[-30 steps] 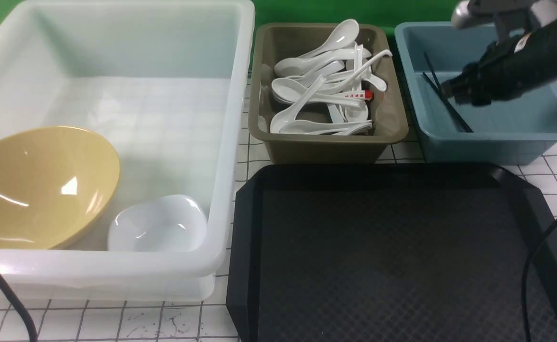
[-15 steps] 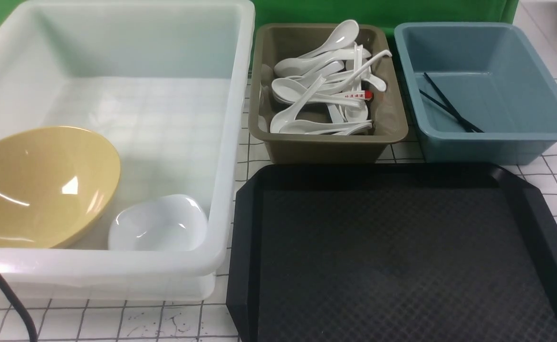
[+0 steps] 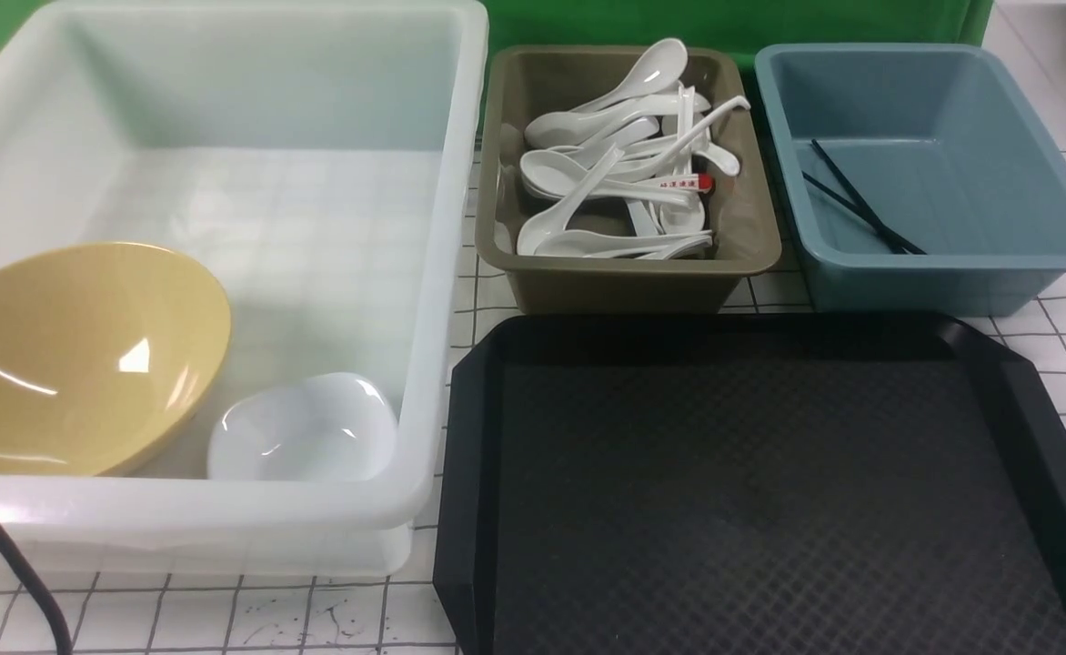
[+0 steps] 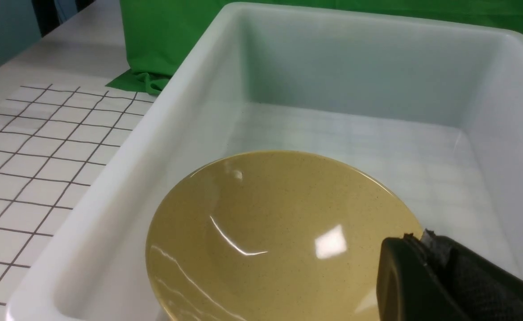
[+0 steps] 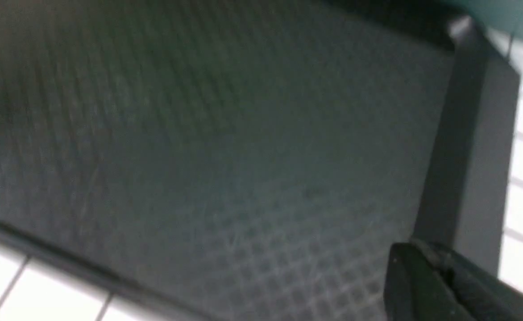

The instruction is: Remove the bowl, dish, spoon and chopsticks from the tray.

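The mustard-yellow bowl (image 3: 69, 355) (image 4: 266, 236) lies tilted in the translucent white tub (image 3: 453, 273), with the small white dish (image 3: 301, 428) beside it. Several white spoons (image 3: 588, 173) are piled in the olive tub (image 3: 624, 277); I cannot tell which is the task's spoon. The black chopsticks (image 3: 856, 205) lie in the blue tub (image 3: 942, 273). Nothing lies on the black tray (image 3: 769, 491) (image 5: 199, 133). Neither arm shows in the front view. My left gripper (image 4: 415, 238) is shut and empty over the bowl's rim. My right gripper (image 5: 426, 249) is shut and empty above the tray's edge.
The three tubs stand in a row behind and left of the tray on a white gridded table. A white handle with red print (image 3: 683, 183) lies among the spoons. A black cable (image 3: 5, 555) crosses the near left corner. Green cloth (image 3: 724, 18) hangs at the back.
My right arm has pulled away from the blue tub and left the front view on the right, its gripper now shut. The chopsticks stay lying in the blue tub.
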`<state>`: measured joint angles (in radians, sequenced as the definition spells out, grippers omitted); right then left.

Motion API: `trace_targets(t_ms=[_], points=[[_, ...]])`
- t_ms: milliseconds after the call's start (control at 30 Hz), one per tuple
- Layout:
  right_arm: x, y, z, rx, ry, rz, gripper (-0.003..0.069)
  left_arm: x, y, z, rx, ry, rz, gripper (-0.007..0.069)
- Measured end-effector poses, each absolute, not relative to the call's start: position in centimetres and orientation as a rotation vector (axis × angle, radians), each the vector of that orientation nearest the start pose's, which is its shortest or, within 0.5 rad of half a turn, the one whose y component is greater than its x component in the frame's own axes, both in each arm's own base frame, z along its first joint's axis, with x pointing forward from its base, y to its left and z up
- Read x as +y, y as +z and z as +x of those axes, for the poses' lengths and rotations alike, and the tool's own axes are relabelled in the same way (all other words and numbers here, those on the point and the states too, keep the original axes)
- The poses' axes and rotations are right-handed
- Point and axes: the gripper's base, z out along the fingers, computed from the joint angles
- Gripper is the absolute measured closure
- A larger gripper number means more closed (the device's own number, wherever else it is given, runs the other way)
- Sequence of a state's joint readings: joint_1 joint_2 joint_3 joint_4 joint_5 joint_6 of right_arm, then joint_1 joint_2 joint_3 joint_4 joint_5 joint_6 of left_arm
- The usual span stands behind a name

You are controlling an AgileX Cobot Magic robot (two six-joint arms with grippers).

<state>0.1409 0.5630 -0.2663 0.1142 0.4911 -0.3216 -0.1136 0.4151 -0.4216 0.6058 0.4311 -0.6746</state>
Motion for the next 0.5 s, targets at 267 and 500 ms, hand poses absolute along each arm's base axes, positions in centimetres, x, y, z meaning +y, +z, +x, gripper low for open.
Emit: trace_targets(t_ms=[267, 500], points=[[0.6, 21.2, 5.7, 1.929, -0.057, -0.227, 0.0622, 1.2, 29.4, 9.2, 1.827, 0.066, -0.167, 0.0636], [0.3, 20.5, 4.9, 1.829, -0.093, -0.146, 0.0622, 1.2, 29.3, 9.1, 1.834, 0.071, -0.171, 0.0636]])
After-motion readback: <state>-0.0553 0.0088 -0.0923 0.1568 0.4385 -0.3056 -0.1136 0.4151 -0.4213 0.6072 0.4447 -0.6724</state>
